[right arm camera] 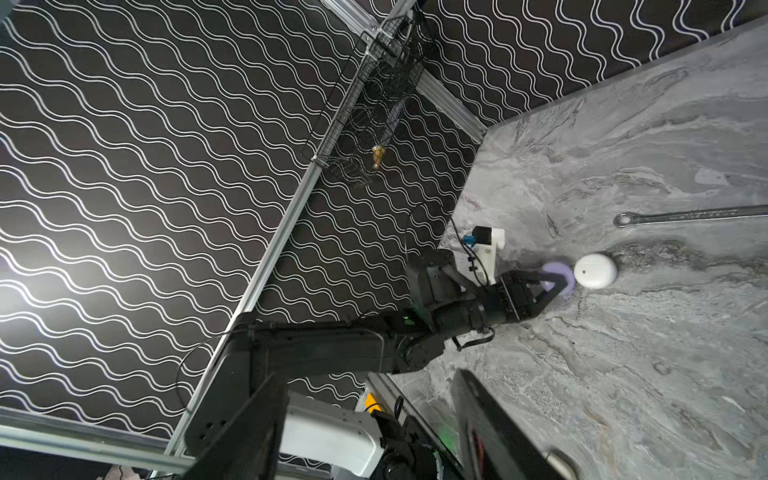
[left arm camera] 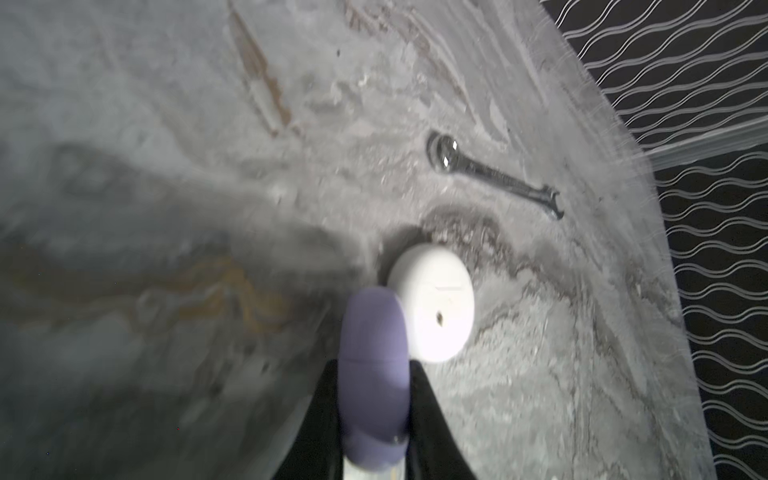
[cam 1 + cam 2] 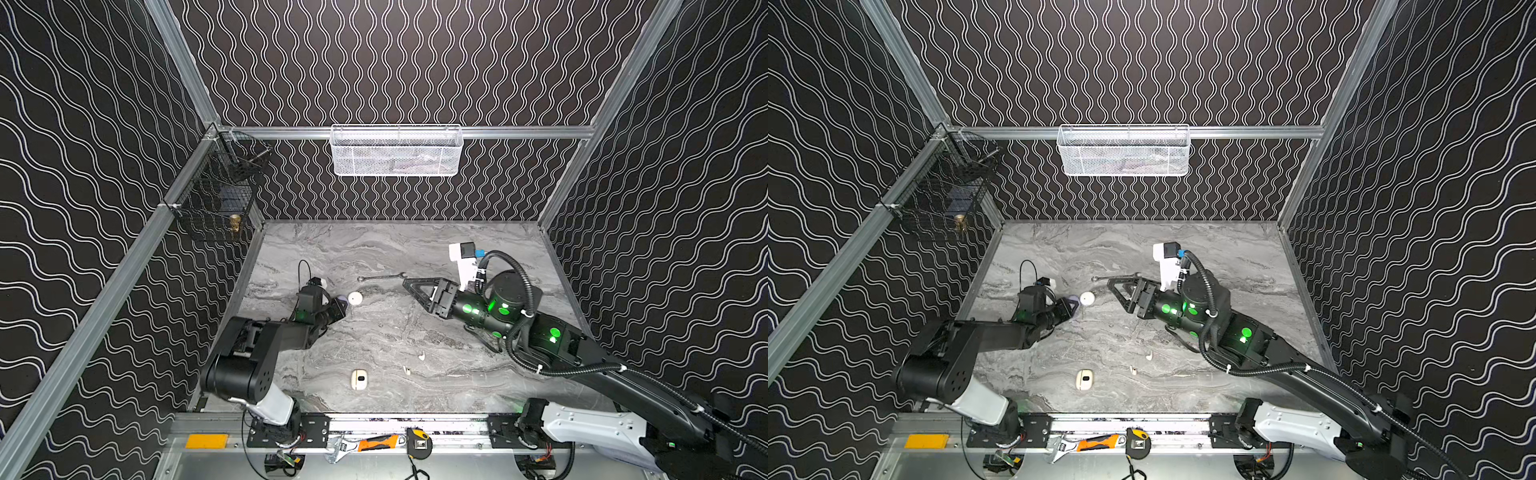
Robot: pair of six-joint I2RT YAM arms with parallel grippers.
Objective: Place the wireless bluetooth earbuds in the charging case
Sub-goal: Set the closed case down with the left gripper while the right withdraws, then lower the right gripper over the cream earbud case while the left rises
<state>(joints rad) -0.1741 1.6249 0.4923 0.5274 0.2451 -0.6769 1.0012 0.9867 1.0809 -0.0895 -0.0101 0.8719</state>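
My left gripper (image 2: pixel 374 415) is shut on a lavender charging case (image 2: pixel 372 332), held edge-on just above the table; it also shows as the lavender case (image 3: pixel 341 298) (image 3: pixel 1073 299) (image 1: pixel 559 272). A white round case (image 3: pixel 355 298) (image 3: pixel 1087 298) (image 2: pixel 432 303) (image 1: pixel 595 270) lies right beside it. Two small white earbuds (image 3: pixel 422 356) (image 3: pixel 407 370) lie loose near the front middle, seen again as earbuds (image 3: pixel 1148 355) (image 3: pixel 1133 370). A cream case (image 3: pixel 358 379) (image 3: pixel 1085 379) with a dark spot lies front centre. My right gripper (image 3: pixel 409 286) (image 3: pixel 1115 286) hovers open and empty, right of the white case.
A slim steel wrench (image 3: pixel 382 277) (image 3: pixel 1117 277) (image 2: pixel 494 174) (image 1: pixel 690 215) lies behind the white case, far below the right gripper's tips. A black wire basket (image 3: pixel 216 195) hangs on the left wall and a white mesh basket (image 3: pixel 395 151) on the back wall. Tools (image 3: pixel 374 444) lie on the front rail.
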